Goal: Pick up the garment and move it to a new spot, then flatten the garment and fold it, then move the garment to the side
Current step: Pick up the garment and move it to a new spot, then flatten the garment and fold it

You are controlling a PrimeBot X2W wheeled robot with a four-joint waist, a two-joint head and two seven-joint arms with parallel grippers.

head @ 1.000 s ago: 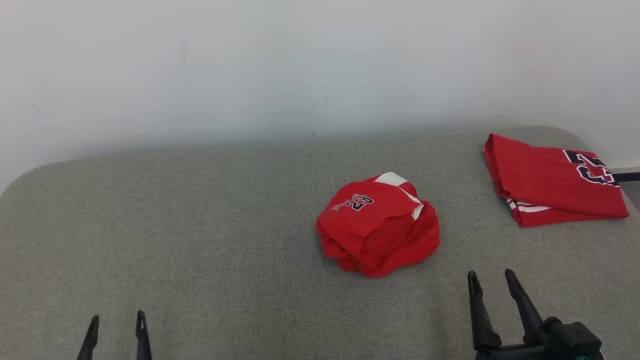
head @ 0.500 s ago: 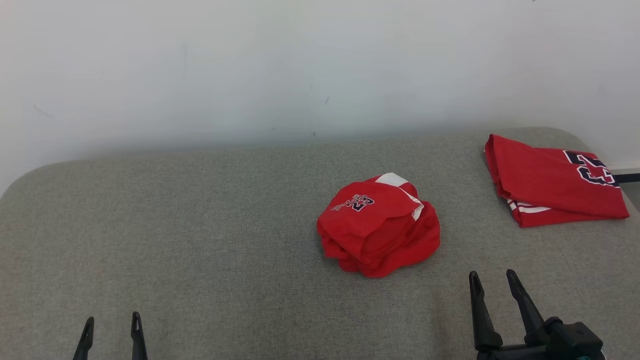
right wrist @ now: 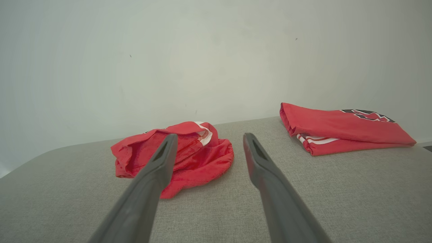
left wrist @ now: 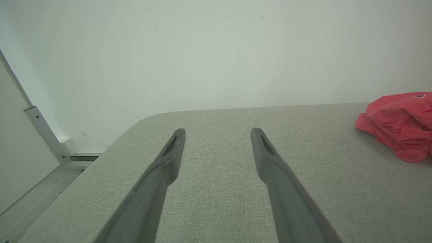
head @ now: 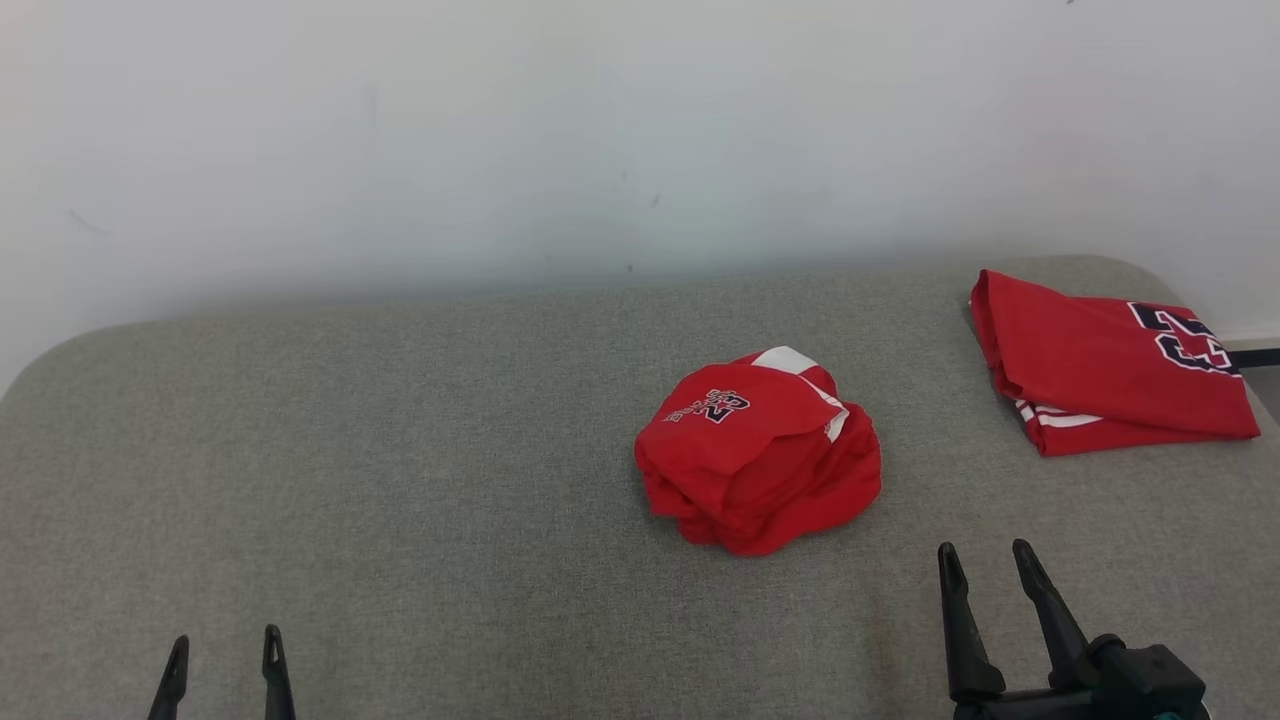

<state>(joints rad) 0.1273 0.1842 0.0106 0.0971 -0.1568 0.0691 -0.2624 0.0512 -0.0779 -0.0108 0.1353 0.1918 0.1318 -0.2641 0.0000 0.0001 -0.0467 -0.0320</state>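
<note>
A crumpled red garment (head: 758, 452) with white trim and dark lettering lies bunched in a heap on the grey padded table (head: 400, 450), right of centre. The right wrist view has the garment (right wrist: 189, 155) just ahead of the fingers, and it sits at the right edge of the left wrist view (left wrist: 401, 125). My right gripper (head: 985, 565) hovers open near the front right, short of the heap and a little to its right. My left gripper (head: 222, 655) stands open at the front left, far from the cloth, with nothing between its fingers.
A second red garment (head: 1105, 365), folded flat with a dark number on it, lies at the table's back right corner (right wrist: 341, 130). A white wall (head: 600, 130) rises right behind the table. A metal frame (left wrist: 44, 135) stands off the table's left end.
My left gripper has shifted slightly to the left in the head view. The right gripper and both garments have stayed put.
</note>
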